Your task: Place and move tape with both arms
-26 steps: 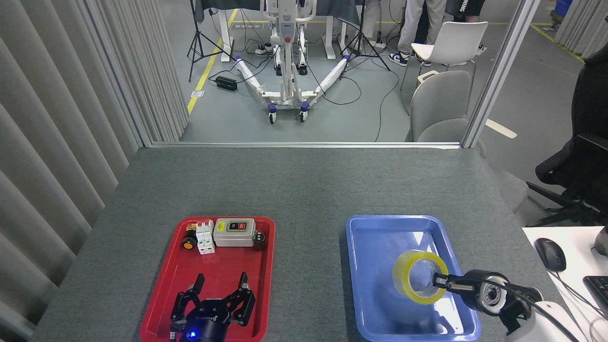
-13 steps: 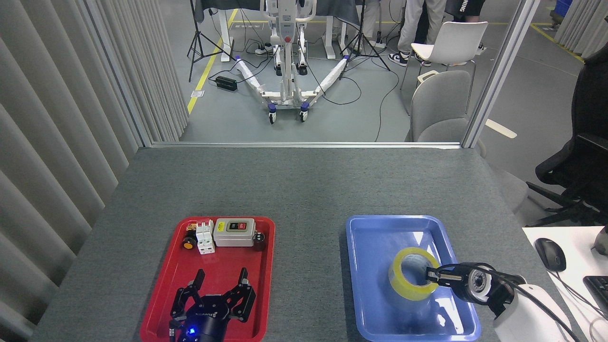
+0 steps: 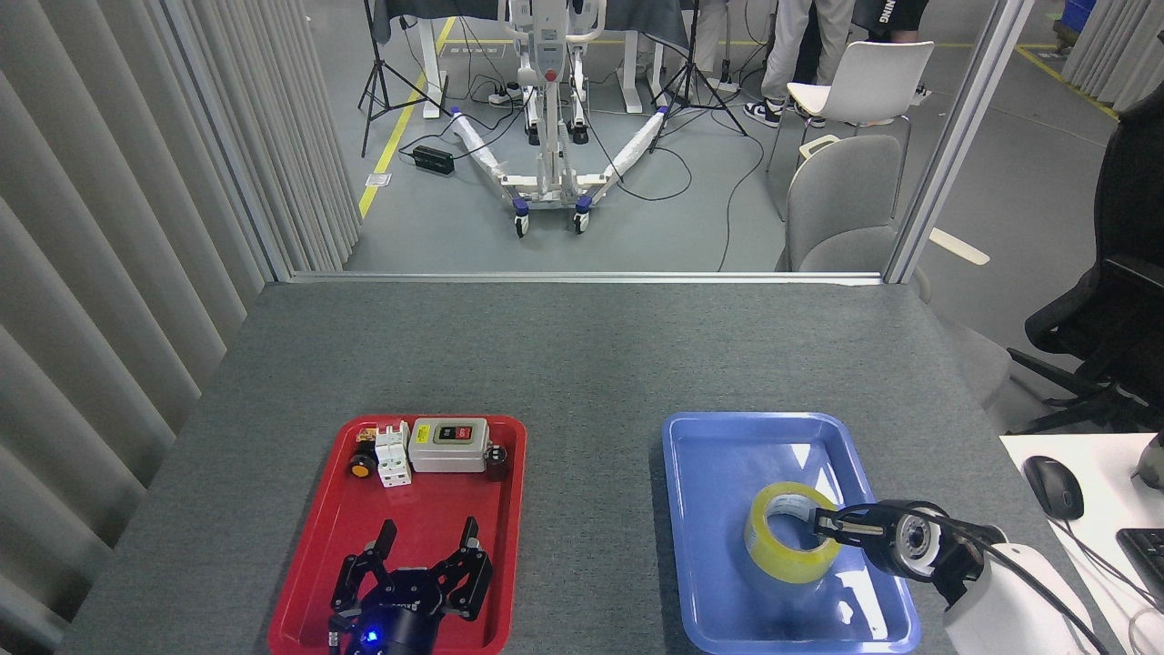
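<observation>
Looking down, you see your left gripper nearest, fingers spread wide over the near end of the red tray, holding nothing. To the right, your right gripper pinches the wall of the tape, which sits in the blue tray, its hole facing up. Farther back on the red tray lie a grey switch box and a white breaker.

Robotics lab: tripods, floor cables.
</observation>
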Controlling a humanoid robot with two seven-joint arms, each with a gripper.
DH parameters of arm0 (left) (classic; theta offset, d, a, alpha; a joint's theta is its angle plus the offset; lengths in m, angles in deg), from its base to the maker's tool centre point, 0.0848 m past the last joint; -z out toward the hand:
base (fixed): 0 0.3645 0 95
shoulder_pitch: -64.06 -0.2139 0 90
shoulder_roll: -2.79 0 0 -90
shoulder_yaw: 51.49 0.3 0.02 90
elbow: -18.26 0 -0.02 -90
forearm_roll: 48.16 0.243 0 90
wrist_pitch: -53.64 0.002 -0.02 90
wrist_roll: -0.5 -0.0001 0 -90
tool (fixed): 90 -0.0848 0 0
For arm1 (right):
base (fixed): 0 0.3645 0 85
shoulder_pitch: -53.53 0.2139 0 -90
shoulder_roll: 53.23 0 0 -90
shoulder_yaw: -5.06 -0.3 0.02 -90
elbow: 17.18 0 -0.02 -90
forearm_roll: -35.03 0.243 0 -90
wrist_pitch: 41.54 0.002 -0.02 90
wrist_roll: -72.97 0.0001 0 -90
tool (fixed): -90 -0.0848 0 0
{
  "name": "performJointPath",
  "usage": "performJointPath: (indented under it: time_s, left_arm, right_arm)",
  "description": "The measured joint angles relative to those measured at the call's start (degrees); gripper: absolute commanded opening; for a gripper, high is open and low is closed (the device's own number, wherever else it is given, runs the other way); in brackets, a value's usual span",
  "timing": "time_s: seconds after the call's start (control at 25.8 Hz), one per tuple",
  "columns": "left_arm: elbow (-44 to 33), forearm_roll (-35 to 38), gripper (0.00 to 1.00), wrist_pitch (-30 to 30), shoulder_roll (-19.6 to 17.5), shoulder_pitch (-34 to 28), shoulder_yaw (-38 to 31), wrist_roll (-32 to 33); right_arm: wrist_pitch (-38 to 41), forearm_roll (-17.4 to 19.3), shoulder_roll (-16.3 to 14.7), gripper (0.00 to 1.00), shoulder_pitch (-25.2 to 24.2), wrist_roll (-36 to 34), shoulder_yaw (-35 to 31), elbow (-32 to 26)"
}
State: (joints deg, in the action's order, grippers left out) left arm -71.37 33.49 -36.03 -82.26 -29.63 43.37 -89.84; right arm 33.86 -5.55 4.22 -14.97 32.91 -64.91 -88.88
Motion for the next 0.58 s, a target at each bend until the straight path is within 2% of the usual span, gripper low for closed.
performJointPath:
  time_s: [0.19, 0.35, 0.46, 0.58]
  left_arm:
    - [0.55, -0.01, 1.00, 0.00, -0.14, 0.10, -0.06, 0.03]
    - [0.55, -0.01, 1.00, 0.00, -0.20, 0.15, -0.11, -0.09]
    - [0.49, -0.01, 1.00, 0.00, -0.23, 0.16, -0.16, -0.10]
    - [0.49, -0.01, 1.00, 0.00, -0.33, 0.03, -0.19, -0.10]
  right_arm:
    - [3.59, -0.39, 0.57, 0.56, 0.06, -0.86, -2.64, -2.16]
    - [9.16, -1.68, 0.75, 0.64, -0.98, -4.50, -7.74, -5.00]
    - [13.02, -6.72, 1.31, 0.76, -3.90, -9.90, -12.06, -7.69]
    - [14.70, -15.93, 3.78, 0.93, -8.01, -18.34, -15.63, -10.47]
